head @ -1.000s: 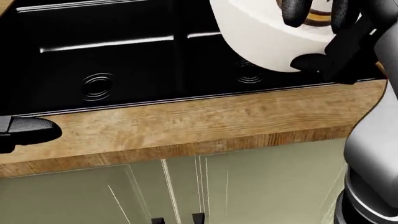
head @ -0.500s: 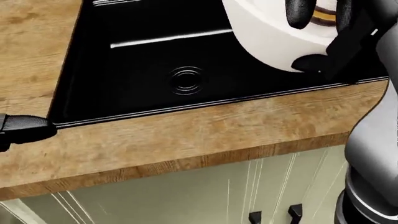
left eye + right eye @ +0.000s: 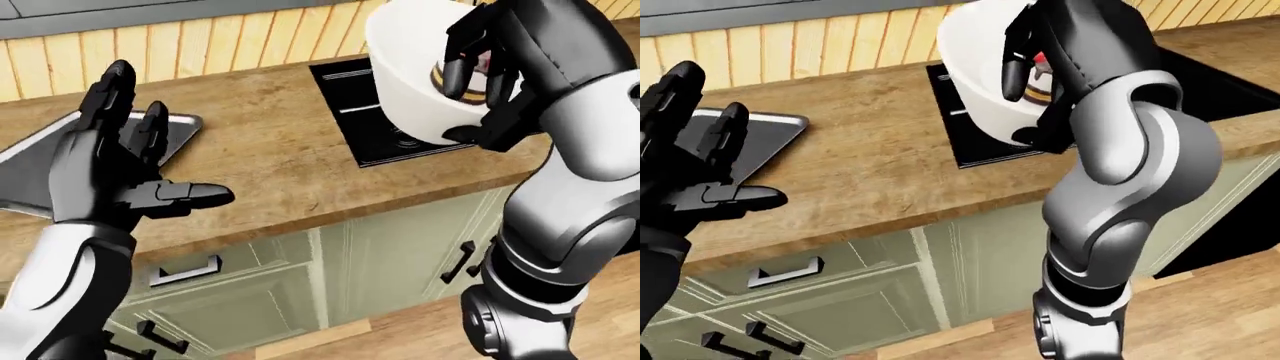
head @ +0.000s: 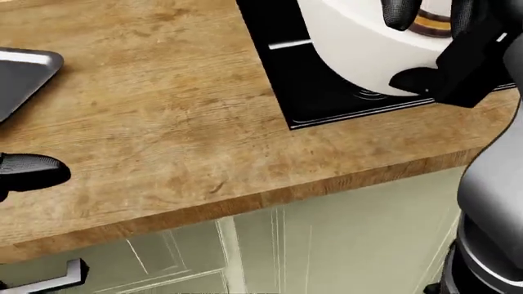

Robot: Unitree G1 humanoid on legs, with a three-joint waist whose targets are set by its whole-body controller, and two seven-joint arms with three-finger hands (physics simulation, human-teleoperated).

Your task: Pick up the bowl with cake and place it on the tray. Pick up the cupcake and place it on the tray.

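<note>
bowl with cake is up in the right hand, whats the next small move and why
Probably carry the bowl leftward in the left-eye view toward the tray. The right hand grips its rim above the black sink, and the tray lies across bare counter.

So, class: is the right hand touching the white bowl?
Touching. The left-eye view shows the right hand with its fingers hooked over the white bowl's rim, thumb underneath, holding it above the counter.

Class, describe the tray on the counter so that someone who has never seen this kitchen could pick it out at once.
Start from the long wooden counter below the plank wall. At its left end in the left-eye view, partly hidden by the open left hand, lies the tray. It is flat, grey, metallic and round-cornered, unlike the black sink under the white bowl on the right.
</note>
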